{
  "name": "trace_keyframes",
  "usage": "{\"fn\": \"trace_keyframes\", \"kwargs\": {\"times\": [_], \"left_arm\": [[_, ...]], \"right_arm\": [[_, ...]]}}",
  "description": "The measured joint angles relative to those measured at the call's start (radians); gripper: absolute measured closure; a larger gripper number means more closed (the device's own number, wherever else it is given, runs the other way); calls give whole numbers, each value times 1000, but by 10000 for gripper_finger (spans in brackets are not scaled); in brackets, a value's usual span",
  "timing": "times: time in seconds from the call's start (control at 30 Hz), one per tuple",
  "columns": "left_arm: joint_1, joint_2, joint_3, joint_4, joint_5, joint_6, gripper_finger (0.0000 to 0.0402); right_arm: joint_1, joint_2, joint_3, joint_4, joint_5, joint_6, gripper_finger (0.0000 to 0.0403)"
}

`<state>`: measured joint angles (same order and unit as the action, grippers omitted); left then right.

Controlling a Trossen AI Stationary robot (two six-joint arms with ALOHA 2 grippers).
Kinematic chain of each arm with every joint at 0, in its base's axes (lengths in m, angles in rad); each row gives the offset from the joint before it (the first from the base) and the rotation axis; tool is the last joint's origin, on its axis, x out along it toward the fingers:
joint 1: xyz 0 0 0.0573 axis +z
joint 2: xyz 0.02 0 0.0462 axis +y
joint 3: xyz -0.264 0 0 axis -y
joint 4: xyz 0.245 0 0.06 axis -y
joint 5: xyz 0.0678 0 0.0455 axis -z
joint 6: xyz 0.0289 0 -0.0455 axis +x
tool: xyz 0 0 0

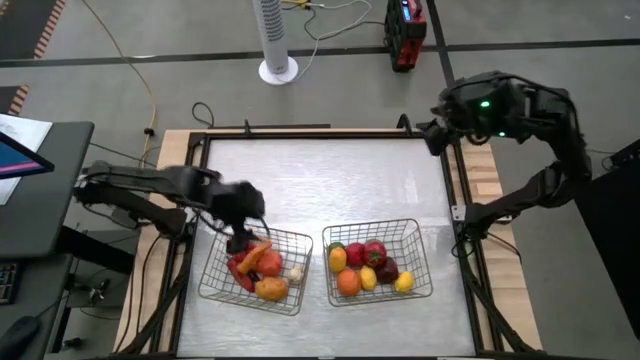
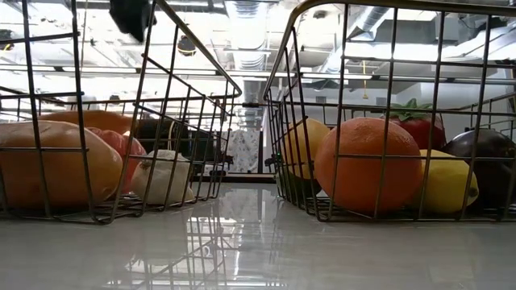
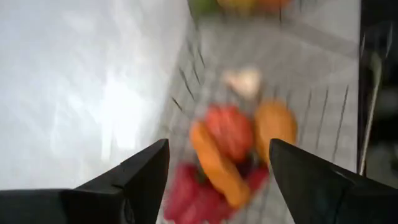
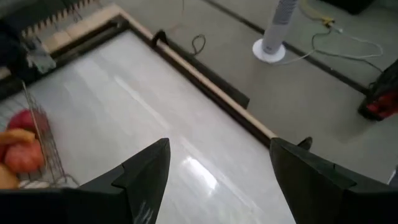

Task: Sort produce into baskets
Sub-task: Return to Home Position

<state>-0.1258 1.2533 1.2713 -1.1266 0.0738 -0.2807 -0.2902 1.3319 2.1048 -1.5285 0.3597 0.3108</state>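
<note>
Two wire-mesh baskets stand near the table's front edge. The left basket [image 1: 258, 268] holds red, orange and one whitish piece of produce [image 1: 262, 262]; these also show in the left wrist view [image 3: 231, 146]. The right basket [image 1: 378, 262] holds red, orange, yellow and dark maroon produce [image 1: 368, 268]. My left gripper [image 1: 240, 238] hangs open and empty above the far side of the left basket; its fingers [image 3: 143, 180] frame the produce below. My right gripper [image 1: 438, 135] is open and empty at the table's far right corner.
A raised black frame [image 1: 300, 132] rims the white table top, which is bare beyond the baskets [image 1: 330, 180]. Off the table are a white fan base [image 1: 278, 68], cables and a red device [image 1: 405, 35] on the floor, and a desk [image 1: 30, 150] at the left.
</note>
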Motion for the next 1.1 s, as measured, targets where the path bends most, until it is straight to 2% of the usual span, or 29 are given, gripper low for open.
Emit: {"fn": "trace_keyframes", "kwargs": {"times": [0.13, 0.27, 0.4, 0.6, 0.7, 0.87, 1.1], "left_arm": [[95, -155, -76, 95, -36, 7, 158], [221, -342, -244, 202, -14, -2, 183], [323, -486, -375, 383, 7, -57, 206], [378, -629, -477, 636, -118, -138, 235], [390, -689, -512, 662, -154, -142, 246], [442, -803, -561, 625, -172, -192, 259], [457, -960, -590, 630, -201, -271, 280]], "right_arm": [[-23, -56, -10, 31, 2, 14, 101], [-34, -162, -147, 146, -13, 13, 101], [-33, -310, -409, 353, -91, 33, 101], [-34, -527, -902, 762, -194, 124, 101], [-33, -618, -1107, 919, -232, 192, 101], [-33, -774, -1368, 1054, -234, 313, 101], [-33, -1038, -1558, 1135, -230, 407, 101]]}}
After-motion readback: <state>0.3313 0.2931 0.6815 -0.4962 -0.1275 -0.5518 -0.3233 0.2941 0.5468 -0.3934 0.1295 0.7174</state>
